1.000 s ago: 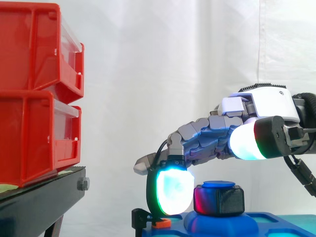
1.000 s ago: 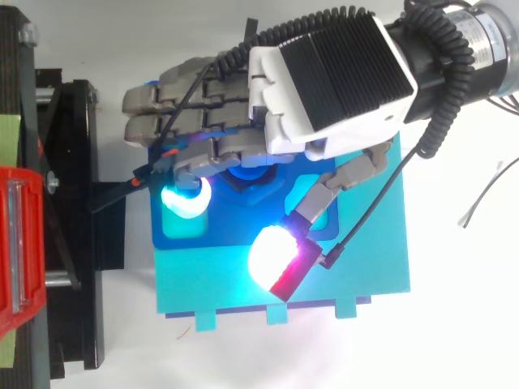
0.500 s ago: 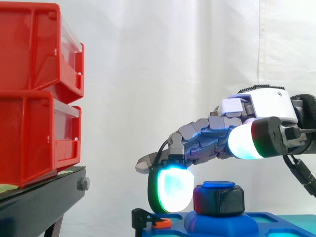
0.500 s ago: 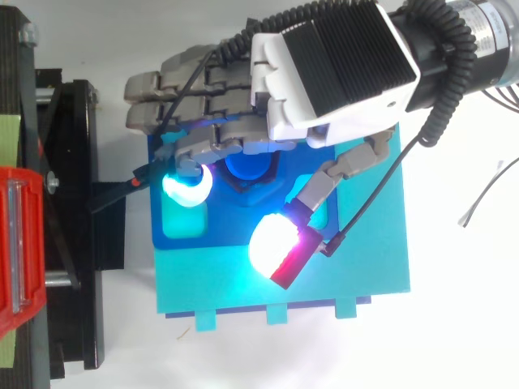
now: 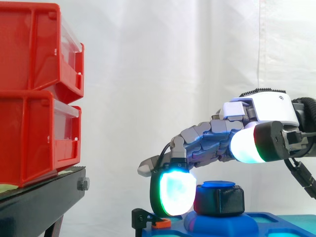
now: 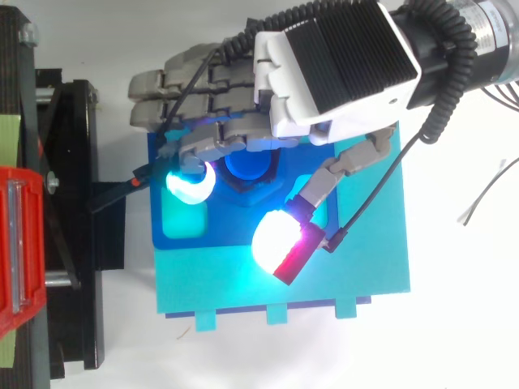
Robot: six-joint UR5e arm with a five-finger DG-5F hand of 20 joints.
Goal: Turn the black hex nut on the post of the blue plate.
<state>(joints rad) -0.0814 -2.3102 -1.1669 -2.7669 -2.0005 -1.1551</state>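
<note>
My hand [image 6: 332,65] hovers over the black hex nut [image 5: 218,200] on the blue plate's [image 6: 243,231] post [image 6: 246,166], fingers [image 5: 175,193] loosely spread, gripping nothing, one glowing pad just beside the nut.

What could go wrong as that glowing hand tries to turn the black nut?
One: a single glowing pad sits beside the black hex nut, while the thumb is off to the side, so the fingers might slide round it without turning it. Two: the hand hangs close over the blue post; dropping lower, it could knock its top.
</note>
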